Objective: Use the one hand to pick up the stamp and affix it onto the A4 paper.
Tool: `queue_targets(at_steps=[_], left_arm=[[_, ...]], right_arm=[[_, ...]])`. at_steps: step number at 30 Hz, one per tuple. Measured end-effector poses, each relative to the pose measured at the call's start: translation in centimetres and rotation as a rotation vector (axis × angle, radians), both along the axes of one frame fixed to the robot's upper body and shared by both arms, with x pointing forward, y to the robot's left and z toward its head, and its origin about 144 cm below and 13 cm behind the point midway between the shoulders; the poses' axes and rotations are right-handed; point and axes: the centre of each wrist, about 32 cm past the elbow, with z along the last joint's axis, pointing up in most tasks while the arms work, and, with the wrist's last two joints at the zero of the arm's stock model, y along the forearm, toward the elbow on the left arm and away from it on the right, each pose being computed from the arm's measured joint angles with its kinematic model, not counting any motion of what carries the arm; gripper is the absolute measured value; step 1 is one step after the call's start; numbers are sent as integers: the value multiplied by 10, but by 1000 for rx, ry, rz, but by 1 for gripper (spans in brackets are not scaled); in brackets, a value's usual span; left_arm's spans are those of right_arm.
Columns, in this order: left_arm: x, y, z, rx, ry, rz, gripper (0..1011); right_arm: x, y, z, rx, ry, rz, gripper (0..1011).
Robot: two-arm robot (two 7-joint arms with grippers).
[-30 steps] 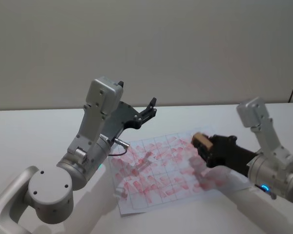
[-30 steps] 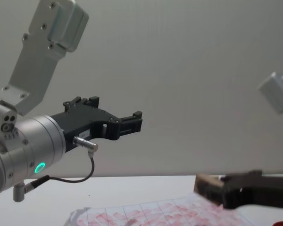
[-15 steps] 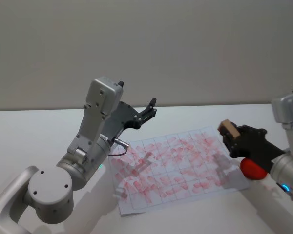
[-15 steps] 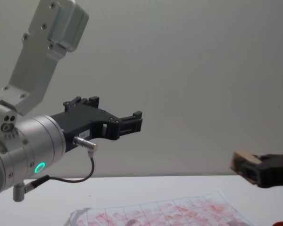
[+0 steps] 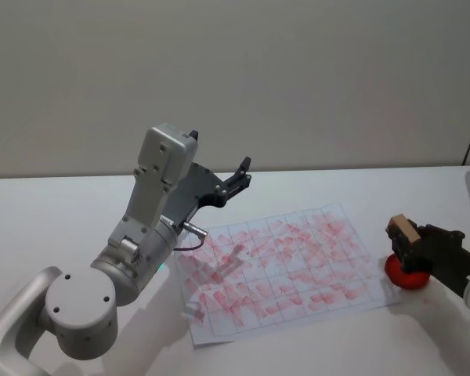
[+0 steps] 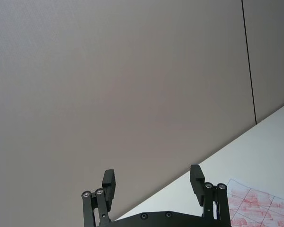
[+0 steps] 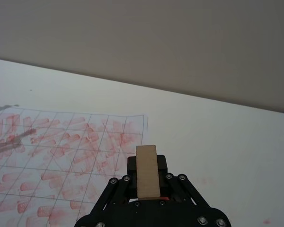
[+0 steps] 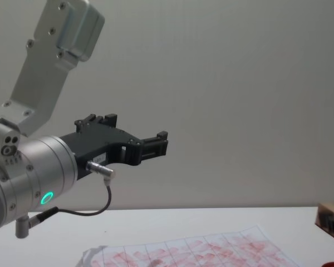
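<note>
The A4 paper (image 5: 282, 266) lies flat on the white table, ruled in squares and covered with red marks; it also shows in the right wrist view (image 7: 61, 156) and along the bottom of the chest view (image 8: 195, 253). My right gripper (image 5: 402, 240) hovers just past the paper's right edge, shut on the stamp (image 5: 403, 229), a small light-brown block. In the right wrist view the stamp (image 7: 146, 171) sticks out between the black jaws. The stamp (image 8: 331, 211) appears at the chest view's right edge. My left gripper (image 5: 239, 176) is held high over the table's far side, open and empty (image 6: 152, 179).
A round red pad (image 5: 401, 276) sits on the table directly under the right gripper, beside the paper's right edge. The left arm's large silver body (image 5: 141, 251) stands over the table, left of the paper. White table stretches around the sheet; a plain wall lies behind.
My right gripper carried the stamp rightward, from above the paper's right part to beyond its edge over the red pad. The left arm has not moved.
</note>
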Motion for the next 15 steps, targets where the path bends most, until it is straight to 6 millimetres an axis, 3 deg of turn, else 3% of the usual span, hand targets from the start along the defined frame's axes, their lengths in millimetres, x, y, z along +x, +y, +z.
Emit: queue_targets(at_steps=[15], left_arm=[[0,0,0,0,0,0,1001]], right_arm=[[4,-5,-4,-26,96,-15,219]])
